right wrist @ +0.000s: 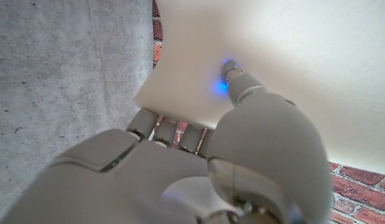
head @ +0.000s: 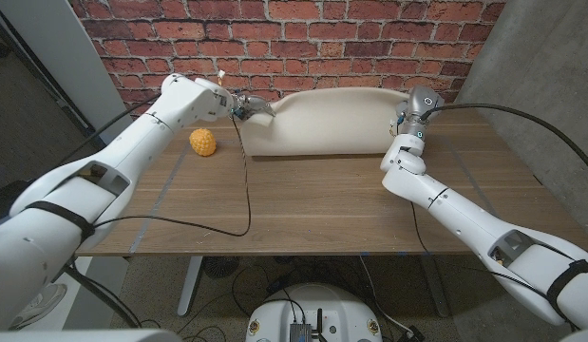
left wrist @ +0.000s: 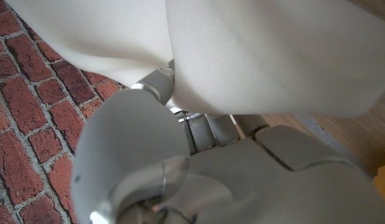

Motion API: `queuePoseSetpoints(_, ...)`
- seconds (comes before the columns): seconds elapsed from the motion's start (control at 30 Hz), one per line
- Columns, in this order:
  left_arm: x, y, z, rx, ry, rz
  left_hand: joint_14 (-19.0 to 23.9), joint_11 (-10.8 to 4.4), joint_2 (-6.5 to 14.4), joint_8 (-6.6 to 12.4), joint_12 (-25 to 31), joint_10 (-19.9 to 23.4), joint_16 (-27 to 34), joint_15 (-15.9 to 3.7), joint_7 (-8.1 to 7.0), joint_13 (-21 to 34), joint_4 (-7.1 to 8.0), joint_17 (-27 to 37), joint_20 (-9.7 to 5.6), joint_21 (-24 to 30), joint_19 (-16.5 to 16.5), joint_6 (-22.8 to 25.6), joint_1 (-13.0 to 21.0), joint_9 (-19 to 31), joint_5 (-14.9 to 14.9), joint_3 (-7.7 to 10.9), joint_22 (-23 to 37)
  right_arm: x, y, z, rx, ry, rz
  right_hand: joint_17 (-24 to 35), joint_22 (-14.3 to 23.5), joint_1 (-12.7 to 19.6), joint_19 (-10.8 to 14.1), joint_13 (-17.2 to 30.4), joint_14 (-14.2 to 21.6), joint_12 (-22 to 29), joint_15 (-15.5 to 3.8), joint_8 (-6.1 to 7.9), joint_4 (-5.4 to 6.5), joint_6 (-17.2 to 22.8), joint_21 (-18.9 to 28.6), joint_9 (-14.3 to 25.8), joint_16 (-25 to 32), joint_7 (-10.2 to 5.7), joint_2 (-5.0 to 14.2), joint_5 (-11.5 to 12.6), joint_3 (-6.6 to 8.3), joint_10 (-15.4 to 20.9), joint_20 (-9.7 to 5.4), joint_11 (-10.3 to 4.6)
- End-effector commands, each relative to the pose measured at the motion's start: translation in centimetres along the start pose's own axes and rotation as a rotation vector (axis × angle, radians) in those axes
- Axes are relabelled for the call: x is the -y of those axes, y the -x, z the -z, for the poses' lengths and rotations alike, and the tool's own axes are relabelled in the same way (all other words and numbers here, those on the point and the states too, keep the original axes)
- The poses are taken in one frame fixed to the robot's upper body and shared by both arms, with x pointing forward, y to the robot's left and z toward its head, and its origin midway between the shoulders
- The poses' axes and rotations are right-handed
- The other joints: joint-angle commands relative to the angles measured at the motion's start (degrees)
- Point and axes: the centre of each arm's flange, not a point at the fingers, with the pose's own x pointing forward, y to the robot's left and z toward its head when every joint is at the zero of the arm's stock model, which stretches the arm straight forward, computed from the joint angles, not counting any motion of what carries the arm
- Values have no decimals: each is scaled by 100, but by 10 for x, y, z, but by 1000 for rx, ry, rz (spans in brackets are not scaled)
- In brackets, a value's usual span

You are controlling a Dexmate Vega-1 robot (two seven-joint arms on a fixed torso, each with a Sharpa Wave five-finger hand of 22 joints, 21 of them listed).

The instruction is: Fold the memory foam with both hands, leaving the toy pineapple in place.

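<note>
My two arms come in nearest the camera from the bottom corners of the head view, reaching out over the worktop [head: 303, 204] toward the far edge. There the memory foam [head: 327, 122] lies against the brick wall [head: 303, 43], its long axis running left to right across my view, parallel to the worktop's far edge. Its rear portion looks lifted and curled forward, so I judge the fold is under way rather than finished.

My left hand [head: 248, 107] holds the foam's left end; in the left wrist view the fingers [left wrist: 156, 84] disappear between two bulging lobes of foam [left wrist: 273, 56], pinching it. My right hand [head: 414, 112] holds the right end, and the right wrist view shows the thumb pressed into the foam [right wrist: 292, 56] with the other fingers [right wrist: 164, 130] wrapped under its edge.

I expect this material to be light, soft and slow to spring back. It dents under fingertip pressure, so it should not slip, but it will sag between the hands. The end edges are the sensible grip points, moving both together.

The toy pineapple [head: 202, 142] sits on the worktop just left of the foam, below my left forearm, apart from it. I need to keep that arm from sweeping it.
</note>
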Motion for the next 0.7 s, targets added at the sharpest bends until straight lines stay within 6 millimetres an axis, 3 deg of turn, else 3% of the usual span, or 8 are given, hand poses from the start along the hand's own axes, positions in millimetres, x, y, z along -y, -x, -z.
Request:
queuePoseSetpoints(0.03,5,-12,-17,10,10,-64,37,76,218,1,68,153,-14,-13,116,285,31,6,-36,49,19,91,174,14,36,60,15,-9,-19,-2,10,-8,18,33,14,-31,-10,32,46,-34,-913,-42,-14,388,0,20,7,346,0,-15,10,-27,10,3)
queuePoseSetpoints(0.7,21,-39,-33,8,51,-162,31,63,213,-23,36,162,-21,-23,106,268,38,7,-65,106,-10,107,158,7,39,58,6,-29,-38,-4,32,-27,40,151,18,-76,6,41,0,-77,-894,-145,23,267,11,31,82,232,52,-43,-103,-151,18,-8)
